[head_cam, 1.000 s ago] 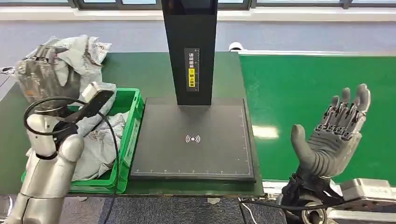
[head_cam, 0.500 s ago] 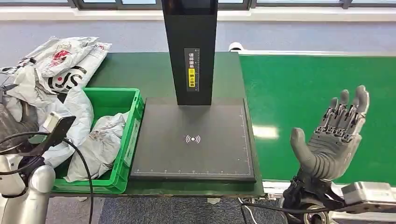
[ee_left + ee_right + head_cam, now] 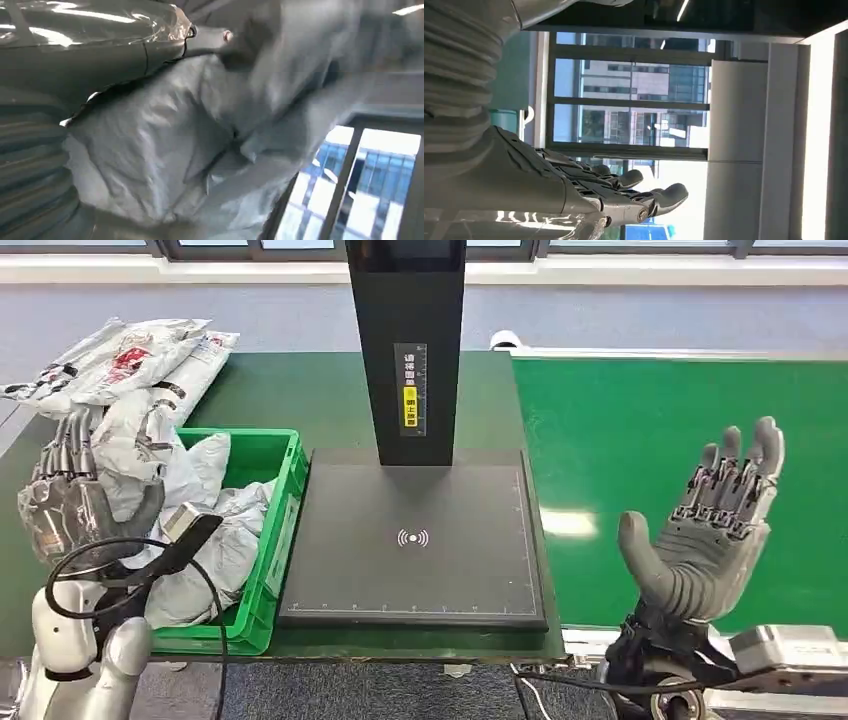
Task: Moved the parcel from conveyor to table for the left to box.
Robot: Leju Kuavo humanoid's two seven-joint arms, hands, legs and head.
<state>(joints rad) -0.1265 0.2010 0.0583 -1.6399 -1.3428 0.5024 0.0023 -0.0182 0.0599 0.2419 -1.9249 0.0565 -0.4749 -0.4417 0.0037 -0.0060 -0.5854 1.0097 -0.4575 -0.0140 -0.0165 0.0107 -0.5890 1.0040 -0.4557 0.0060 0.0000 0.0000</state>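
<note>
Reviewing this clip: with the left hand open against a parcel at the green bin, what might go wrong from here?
1. The left hand is open against a limp grey parcel over the near-full green bin; landing here, it may slide off the heap or drape over the rim.
2. A black cable loops beside the bin's edge and might snag it.
3. The right hand hangs open over the conveyor, possibly blocking an arriving parcel.

My left hand [image 3: 70, 505] is raised at the left, fingers up and open against a grey parcel [image 3: 150, 455]. My right hand [image 3: 712, 530] is held upright on its silver arm, palm turned inward, holding nothing, fingers straight, thumb out
</note>
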